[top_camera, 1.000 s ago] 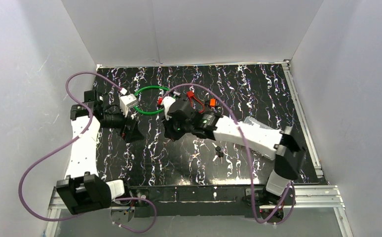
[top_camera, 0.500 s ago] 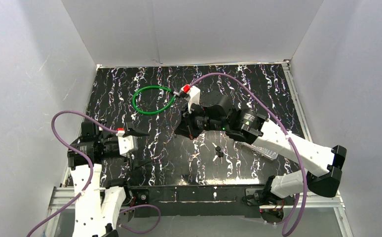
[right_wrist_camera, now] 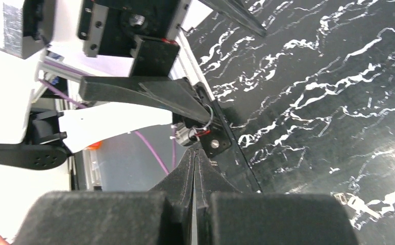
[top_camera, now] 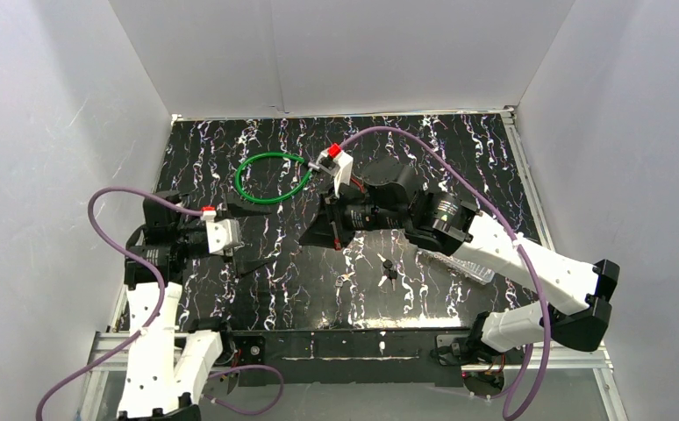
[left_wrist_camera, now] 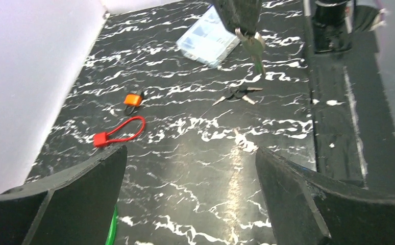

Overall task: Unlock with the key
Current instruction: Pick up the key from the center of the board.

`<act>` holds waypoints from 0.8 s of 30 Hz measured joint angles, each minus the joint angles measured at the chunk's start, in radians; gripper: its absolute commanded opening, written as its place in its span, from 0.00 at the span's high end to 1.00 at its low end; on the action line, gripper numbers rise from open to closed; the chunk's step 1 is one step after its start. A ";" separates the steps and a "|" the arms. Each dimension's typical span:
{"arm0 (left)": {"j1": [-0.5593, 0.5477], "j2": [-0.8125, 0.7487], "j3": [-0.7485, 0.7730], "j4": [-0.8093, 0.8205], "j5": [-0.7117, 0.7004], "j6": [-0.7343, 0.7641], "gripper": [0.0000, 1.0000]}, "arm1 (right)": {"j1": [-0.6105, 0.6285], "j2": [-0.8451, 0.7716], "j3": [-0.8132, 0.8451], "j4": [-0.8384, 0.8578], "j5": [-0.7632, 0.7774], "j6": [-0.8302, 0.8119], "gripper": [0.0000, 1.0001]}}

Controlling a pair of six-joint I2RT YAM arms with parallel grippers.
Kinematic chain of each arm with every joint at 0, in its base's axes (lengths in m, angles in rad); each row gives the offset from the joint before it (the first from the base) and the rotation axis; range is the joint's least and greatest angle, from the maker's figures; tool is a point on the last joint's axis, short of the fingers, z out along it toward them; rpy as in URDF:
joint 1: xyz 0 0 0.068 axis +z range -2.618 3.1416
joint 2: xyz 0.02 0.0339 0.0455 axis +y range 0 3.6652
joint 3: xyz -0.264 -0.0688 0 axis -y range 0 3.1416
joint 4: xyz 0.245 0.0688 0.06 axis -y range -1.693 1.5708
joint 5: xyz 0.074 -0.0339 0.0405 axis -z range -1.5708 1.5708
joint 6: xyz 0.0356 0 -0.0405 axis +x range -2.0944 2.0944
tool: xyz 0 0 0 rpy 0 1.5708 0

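two risks noted. my right gripper (left_wrist_camera: 239, 13) pinches the key (left_wrist_camera: 255, 51), which dangles loose below its tips; a quick swing could twist or drop it. left gripper (top_camera: 253, 239) gapes wide, empty, so the green cable lock (top_camera: 270, 178) lies unbraced and may slide.

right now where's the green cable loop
Top view: the green cable loop lies on the black marbled table, far half, left of centre, just beyond the left gripper.
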State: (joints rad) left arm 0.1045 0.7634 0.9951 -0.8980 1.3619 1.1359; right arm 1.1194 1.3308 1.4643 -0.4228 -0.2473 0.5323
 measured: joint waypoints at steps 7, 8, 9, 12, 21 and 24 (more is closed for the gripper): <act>-0.205 0.008 -0.003 0.123 -0.053 -0.221 0.06 | 0.000 0.023 0.002 0.069 -0.041 0.046 0.99; -0.230 0.005 -0.005 0.141 -0.064 -0.253 0.08 | 0.000 0.027 0.002 0.077 -0.044 0.050 0.99; -0.245 0.002 -0.006 0.156 -0.073 -0.281 0.11 | 0.000 0.032 0.002 0.087 -0.044 0.056 0.99; -0.263 -0.001 -0.008 0.228 -0.114 -0.386 0.19 | 0.000 0.043 0.002 0.107 -0.046 0.067 0.99; -0.271 0.032 -0.008 0.337 -0.180 -0.538 0.39 | 0.000 0.051 0.001 0.135 -0.047 0.077 0.99; -0.277 0.032 -0.008 0.346 -0.189 -0.556 0.39 | 0.000 0.051 -0.001 0.140 -0.044 0.079 0.99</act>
State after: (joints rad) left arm -0.1727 0.7953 0.9870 -0.5521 1.1732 0.5797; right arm 1.1194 1.3819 1.4630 -0.2827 -0.2915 0.6112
